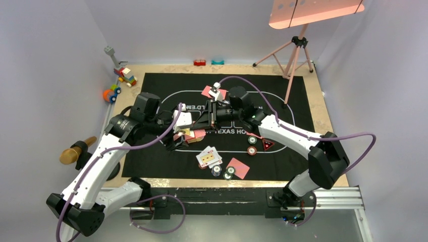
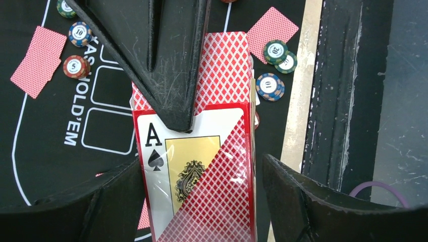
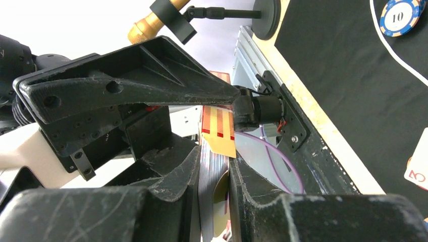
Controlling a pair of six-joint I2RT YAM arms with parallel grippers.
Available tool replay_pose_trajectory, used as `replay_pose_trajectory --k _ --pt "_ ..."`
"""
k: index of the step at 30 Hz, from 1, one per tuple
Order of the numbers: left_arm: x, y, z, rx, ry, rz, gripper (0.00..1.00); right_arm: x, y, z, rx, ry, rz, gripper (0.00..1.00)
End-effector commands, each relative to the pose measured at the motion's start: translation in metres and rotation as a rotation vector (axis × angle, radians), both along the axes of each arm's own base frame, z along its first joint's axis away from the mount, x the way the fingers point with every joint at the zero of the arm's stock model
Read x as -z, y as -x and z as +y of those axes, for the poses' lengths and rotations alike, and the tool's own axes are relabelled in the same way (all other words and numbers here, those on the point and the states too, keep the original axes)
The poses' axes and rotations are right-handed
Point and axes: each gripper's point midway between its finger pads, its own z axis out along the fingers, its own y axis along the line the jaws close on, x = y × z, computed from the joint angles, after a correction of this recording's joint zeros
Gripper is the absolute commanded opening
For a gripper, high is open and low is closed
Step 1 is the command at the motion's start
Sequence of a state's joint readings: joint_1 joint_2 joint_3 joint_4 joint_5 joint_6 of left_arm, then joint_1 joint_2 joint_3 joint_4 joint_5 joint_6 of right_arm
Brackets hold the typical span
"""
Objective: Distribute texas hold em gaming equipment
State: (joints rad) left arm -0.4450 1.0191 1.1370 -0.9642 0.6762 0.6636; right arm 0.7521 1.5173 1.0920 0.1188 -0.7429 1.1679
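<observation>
My left gripper (image 1: 185, 132) (image 2: 200, 159) is shut on a card box (image 2: 202, 181) printed with an ace of spades and held above the mat. Red-backed cards (image 2: 227, 65) stick out of its far end. My right gripper (image 1: 204, 123) (image 3: 214, 166) is shut on those cards (image 3: 212, 191), and one of its fingers (image 2: 166, 65) lies over them. On the mat lie face-up cards (image 1: 208, 157), red-backed cards (image 1: 238, 168) (image 1: 214, 92) (image 2: 39, 60), chips (image 1: 216, 170) (image 1: 252, 150) (image 2: 275, 51) (image 3: 401, 16) and a triangle marker (image 1: 266, 144).
The black mat (image 1: 303, 151) covers most of the table. Toy blocks (image 1: 126, 75) and a toy car (image 1: 112, 93) sit at the back left. A pink tripod (image 1: 295, 50) stands at the back right. A gold microphone (image 1: 75, 151) stands left of the mat.
</observation>
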Motion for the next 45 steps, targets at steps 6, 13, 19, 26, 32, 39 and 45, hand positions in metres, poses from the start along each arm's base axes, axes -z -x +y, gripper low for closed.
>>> replay_pose_trajectory --k 6,13,19,26,32,39,45 --pt "0.000 -0.003 0.001 0.020 -0.024 -0.057 0.83 -0.034 -0.006 0.010 0.004 -0.071 -0.072 0.00" --pt "0.001 0.000 0.000 0.033 -0.028 -0.055 0.46 -0.034 -0.006 0.011 0.006 -0.070 -0.069 0.00" --pt "-0.002 0.006 0.002 0.035 -0.023 -0.052 0.20 -0.030 -0.004 0.009 -0.007 -0.054 -0.073 0.00" --pt "-0.008 0.008 0.001 0.036 -0.010 -0.049 0.15 -0.021 0.003 -0.001 -0.034 -0.019 -0.092 0.39" --pt "-0.010 0.007 0.000 0.026 -0.002 -0.044 0.10 -0.025 0.010 -0.009 -0.045 -0.012 -0.136 0.58" --pt "-0.016 0.003 -0.003 0.014 0.015 -0.048 0.00 -0.016 0.012 -0.009 -0.063 0.009 -0.127 0.57" --pt "-0.017 0.001 -0.002 0.011 0.008 -0.054 0.00 -0.009 0.012 -0.010 -0.074 0.019 -0.116 0.42"
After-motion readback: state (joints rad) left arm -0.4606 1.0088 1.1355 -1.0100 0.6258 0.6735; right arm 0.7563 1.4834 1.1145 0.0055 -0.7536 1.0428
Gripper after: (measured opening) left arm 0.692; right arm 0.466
